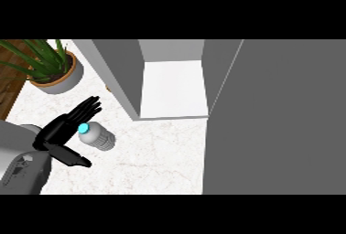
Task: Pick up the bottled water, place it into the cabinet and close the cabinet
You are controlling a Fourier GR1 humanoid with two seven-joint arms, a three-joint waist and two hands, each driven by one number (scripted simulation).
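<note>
Head view, looking steeply down on a pale marbled surface (155, 155); a small bottled water (98, 136) stands or leans at about eight o'clock from the centre, its bright blue cap facing up and its clear ribbed body running toward four o'clock. The left hand (64, 128) sits just beside it on the nine o'clock side, fingers straight and spread wide toward one o'clock, thumb jutting out toward five o'clock, nothing held; whether the fingers touch the cap cannot be told. The right hand is not in view. At twelve o'clock the cabinet (172, 89) stands with its white inside showing; its grey door (283, 119) fills the three o'clock side. A potted plant (51, 68) sits at ten o'clock.

The bottle looks light, stiff and smooth, so likely slippery and prone to roll or tip; the ribbed body below the cap seems the best place to close around, fingers one side and thumb opposite.
</note>
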